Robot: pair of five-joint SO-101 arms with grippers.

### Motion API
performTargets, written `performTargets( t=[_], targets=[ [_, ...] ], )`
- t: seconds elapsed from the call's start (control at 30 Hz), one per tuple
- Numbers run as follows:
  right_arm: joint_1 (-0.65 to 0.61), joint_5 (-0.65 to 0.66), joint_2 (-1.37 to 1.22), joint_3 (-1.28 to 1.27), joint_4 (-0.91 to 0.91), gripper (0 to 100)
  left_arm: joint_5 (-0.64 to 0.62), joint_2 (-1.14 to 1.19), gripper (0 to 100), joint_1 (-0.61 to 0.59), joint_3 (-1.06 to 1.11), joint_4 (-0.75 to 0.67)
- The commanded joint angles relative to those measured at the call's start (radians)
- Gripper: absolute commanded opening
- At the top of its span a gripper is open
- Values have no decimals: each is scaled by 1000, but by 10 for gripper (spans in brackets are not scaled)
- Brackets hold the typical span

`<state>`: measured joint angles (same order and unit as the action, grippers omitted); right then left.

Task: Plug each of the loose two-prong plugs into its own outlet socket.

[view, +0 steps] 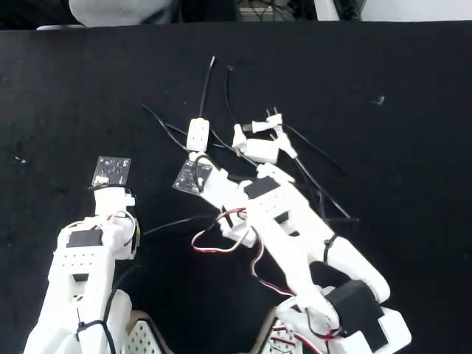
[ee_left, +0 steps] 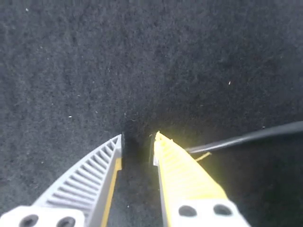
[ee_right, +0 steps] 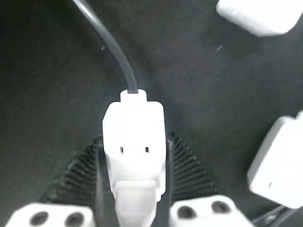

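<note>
We see the right end effector (ee_right: 135, 139) clamped on a white outlet socket (ee_right: 134, 118). The socket's 2 slots face the wrist camera, and its black cord (ee_right: 106, 42) runs away across the black worktop (view: 383, 66). From above, the socket lies near the worktop's middle. A loose plug (view: 271, 118) with 2 prongs lies near it on the right, and a white block (view: 259, 151) lies just beside the plug. The left end effector (ee_left: 138, 139) stands over the worktop with its fingers narrowly parted and gripping nothing. A thin cable (ee_left: 251, 136) ends beside its yellow finger (ee_left: 180, 175).
</note>
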<state>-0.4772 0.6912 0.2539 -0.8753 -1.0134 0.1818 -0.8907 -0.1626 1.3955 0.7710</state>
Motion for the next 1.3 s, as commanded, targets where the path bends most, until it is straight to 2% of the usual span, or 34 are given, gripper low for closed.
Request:
performTargets(
  t=[0.0, 0.17, 0.3, 0.5, 0.6, 0.67, 0.83, 1.07, 1.27],
  targets=[
    [35, -3, 90, 74, -101, 11, -6, -5, 117, 5, -5, -14],
    [123, 2, 255, 93, -167, 11, -6, -5, 116, 5, -4, -14],
    [210, 86, 423, 104, -239, 11, -6, -5, 116, 5, -4, -11],
    [468, 201, 671, 160, -319, 11, -6, -5, 116, 5, -4, -11],
    [575, 204, 716, 189, -319, 11, -6, -5, 116, 5, -4, -11],
    [617, 160, 713, 217, -318, 11, -6, -5, 116, 5, -4, -11],
    [720, 14, 622, 272, -212, 11, -6, -5, 116, 5, -4, -8],
    [896, -115, 302, 444, -25, 11, -6, -5, 116, 5, -4, -8],
    [956, -94, -85, 656, 112, 11, -6, -5, 116, 5, -4, -8]
  ],
)
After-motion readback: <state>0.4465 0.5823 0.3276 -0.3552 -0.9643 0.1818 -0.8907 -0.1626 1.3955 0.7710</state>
